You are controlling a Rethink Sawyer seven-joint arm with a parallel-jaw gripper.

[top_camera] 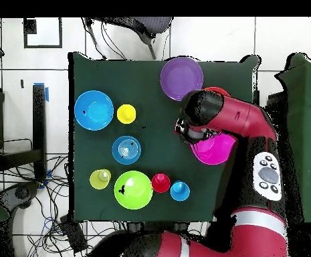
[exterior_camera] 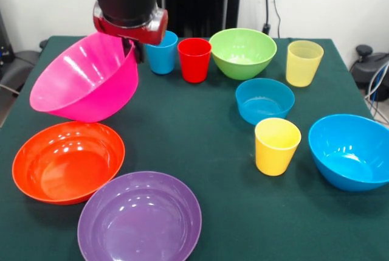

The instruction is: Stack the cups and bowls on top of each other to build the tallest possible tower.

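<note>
Right, your pink bowl point(exterior_camera: 85, 81) is off the tabletop point(exterior_camera: 200, 145), tilted with its mouth facing up and to the left in the front view; the pincer point(exterior_camera: 130, 51) grips its right rim, closed on the wall of the bowl; the fingers themselves are mostly hidden behind the rim and under the red wrist. From overhead the arm point(top_camera: 241, 124) covers most of that bowl, only a pink crescent point(top_camera: 211, 150) shows beside it.

Orange bowl point(exterior_camera: 67, 160) sits upright just below the pink one in the front view, the pink bowl's low edge hanging over its far rim; I can't tell whether they touch. Purple bowl point(exterior_camera: 140, 218) is upright beside the orange one, at the near edge; their rims look to be touching or nearly so.

Blue cup point(exterior_camera: 161, 53) and red cup point(exterior_camera: 194, 59) stand side by side at the far edge, right behind the pincer; green bowl point(exterior_camera: 242, 52) is next to the red cup; pale yellow cup point(exterior_camera: 303, 62) stands past the green bowl, apart from it.

Small blue bowl point(exterior_camera: 264, 100) sits mid-tabletop, in front of the green bowl; opaque yellow cup point(exterior_camera: 276, 146) stands just in front of it; medium blue bowl point(exterior_camera: 351, 150) is beside that cup, at the edge of the tabletop. Everything on the tabletop is upright, nothing stacked yet.
</note>
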